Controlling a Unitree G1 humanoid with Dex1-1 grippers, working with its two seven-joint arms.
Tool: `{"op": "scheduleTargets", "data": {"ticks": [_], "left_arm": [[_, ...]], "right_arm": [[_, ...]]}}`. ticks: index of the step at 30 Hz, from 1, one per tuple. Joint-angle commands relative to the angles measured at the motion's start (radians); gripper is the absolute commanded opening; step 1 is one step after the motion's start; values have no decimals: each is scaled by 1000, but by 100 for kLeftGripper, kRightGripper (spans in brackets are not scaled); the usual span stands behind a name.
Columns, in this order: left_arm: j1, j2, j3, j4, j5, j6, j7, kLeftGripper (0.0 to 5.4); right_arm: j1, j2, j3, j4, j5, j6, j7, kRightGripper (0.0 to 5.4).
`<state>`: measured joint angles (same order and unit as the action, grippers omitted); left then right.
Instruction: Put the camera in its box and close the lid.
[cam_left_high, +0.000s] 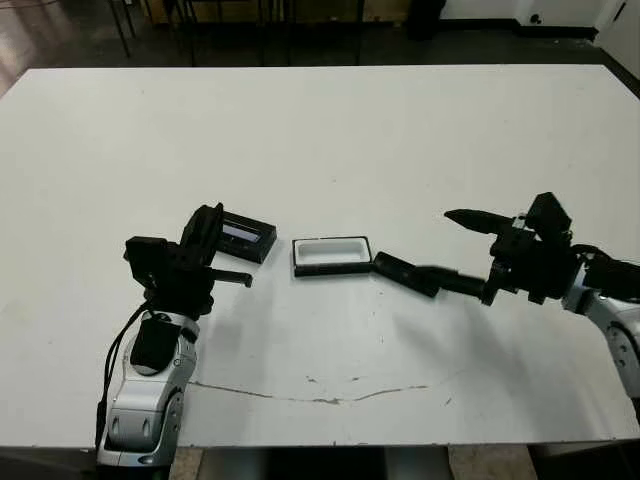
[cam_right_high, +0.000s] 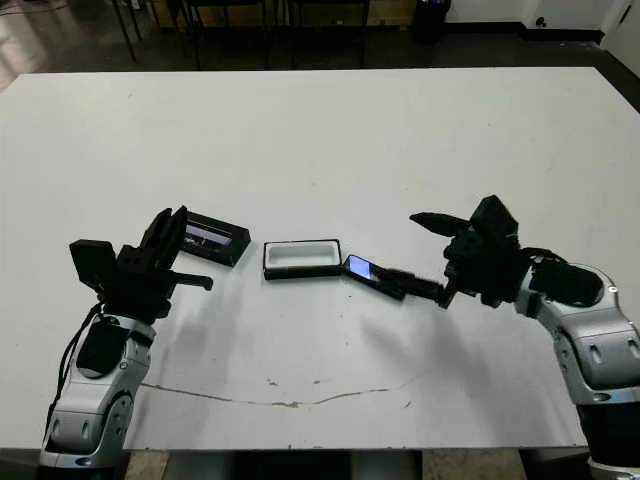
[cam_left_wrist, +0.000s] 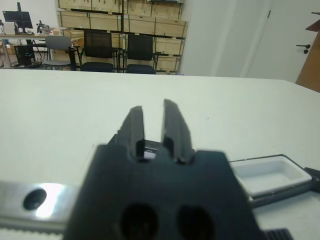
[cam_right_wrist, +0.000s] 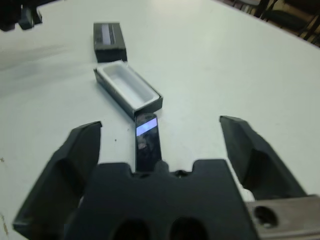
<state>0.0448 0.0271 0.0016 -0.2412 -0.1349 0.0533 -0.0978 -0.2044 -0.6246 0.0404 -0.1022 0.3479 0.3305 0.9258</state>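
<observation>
camera (cam_right_high: 372, 274): black bar, purplish-blue glowing patch at one end. box (cam_left_high: 331, 254): black rim, white lining. lid (cam_left_high: 247, 236): black, pale grey window strip. desk (cam_left_high: 330, 130): white, thin dark scratch line near front edge.

I count one camera (cam_right_high: 372, 273), one box (cam_right_high: 301, 258) and one lid (cam_right_high: 214, 240) on the single white table (cam_right_high: 330, 140). I have two grippers in view, left (cam_right_high: 185, 252) and right (cam_right_high: 425, 253).

The white tabletop (cam_right_high: 330, 140) carries 3 things in a row: the lid (cam_right_high: 216, 239) on the left, the open box (cam_right_high: 301, 258) just beside it, and the camera (cam_right_high: 372, 275) touching the box's right end.
</observation>
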Motion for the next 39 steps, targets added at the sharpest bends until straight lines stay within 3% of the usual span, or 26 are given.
{"op": "scheduleTargets", "data": {"ticks": [1,10,17,22,26,30,33,37,39], "left_arm": [[22,12,5,2,7,13,-2,0],[20,14,9,-7,-3,34,-3,0],[17,20,12,-5,0,32,-11,0],[15,20,14,-4,5,27,-12,0],[15,22,14,-2,6,22,-15,0],[12,22,13,-1,6,25,-15,0],[16,21,12,-6,4,28,-16,0],[21,21,9,-9,11,27,-14,0],[21,17,11,-8,3,31,-16,0]], "right_arm": [[-10,7,18,18,-9,11,5,523],[-10,22,43,48,-26,47,-10,511],[2,43,52,91,-54,-22,-2,377],[5,48,67,115,-66,-25,-4,266],[16,48,78,123,-88,-39,-12,259],[27,44,89,117,-100,-9,-18,191],[35,38,102,103,-113,12,-23,216],[32,30,117,108,-118,26,-7,306],[33,31,118,115,-116,26,-2,311]]}}
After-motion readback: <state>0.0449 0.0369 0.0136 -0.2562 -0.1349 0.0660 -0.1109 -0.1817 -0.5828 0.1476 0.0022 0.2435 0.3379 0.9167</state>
